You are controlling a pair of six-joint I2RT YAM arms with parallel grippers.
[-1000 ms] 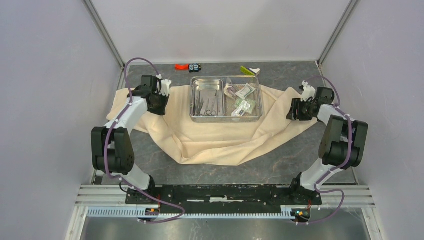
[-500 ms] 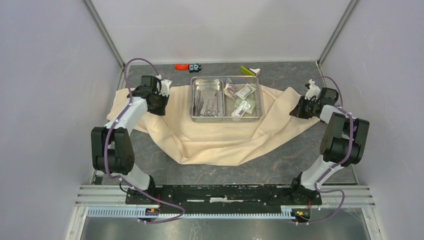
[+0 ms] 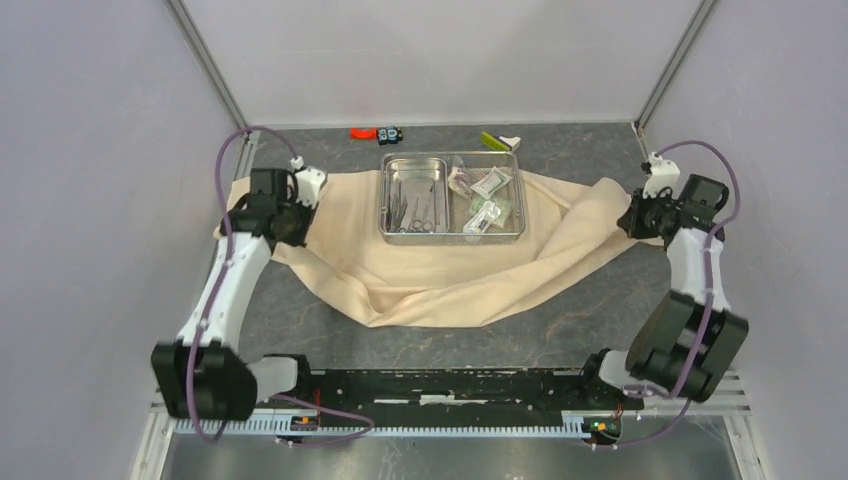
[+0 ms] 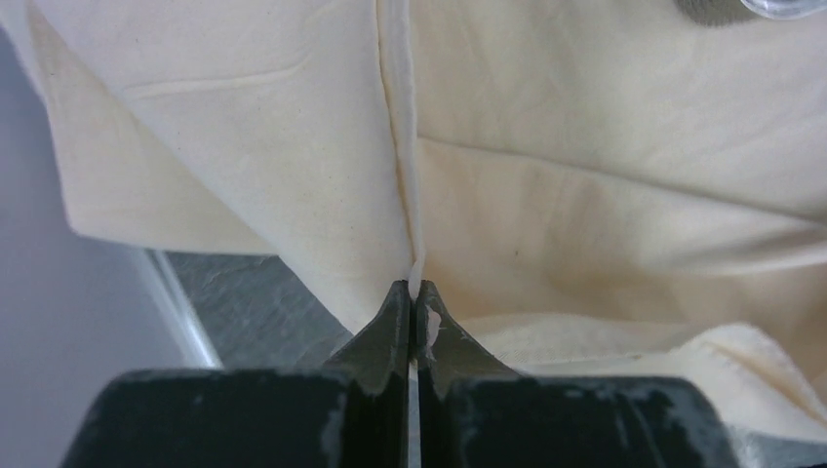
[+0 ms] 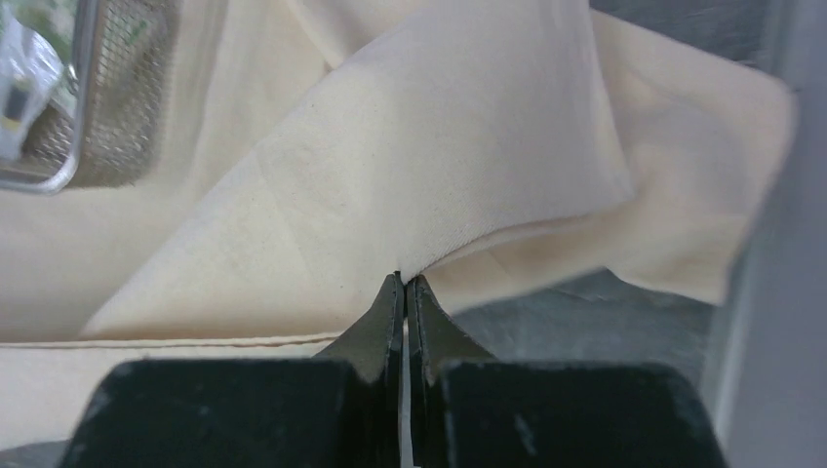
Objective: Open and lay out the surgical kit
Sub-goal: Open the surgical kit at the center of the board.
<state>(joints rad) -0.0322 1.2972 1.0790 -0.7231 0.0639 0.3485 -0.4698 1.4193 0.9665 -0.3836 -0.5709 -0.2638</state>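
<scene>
Shows left gripper (image 4: 413, 292) and right gripper (image 5: 403, 283) pinched shut on cloth wrap (image 3: 440, 285) edges. Risks dragging the steel tray (image 3: 450, 239) if pulled unevenly, or losing thin fabric.

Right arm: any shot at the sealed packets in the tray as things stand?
Probably not yet: the right gripper is shut on the cloth wrap at its right edge, so it's occupied. Otherwise nothing covers the packets in the open tray.
</scene>
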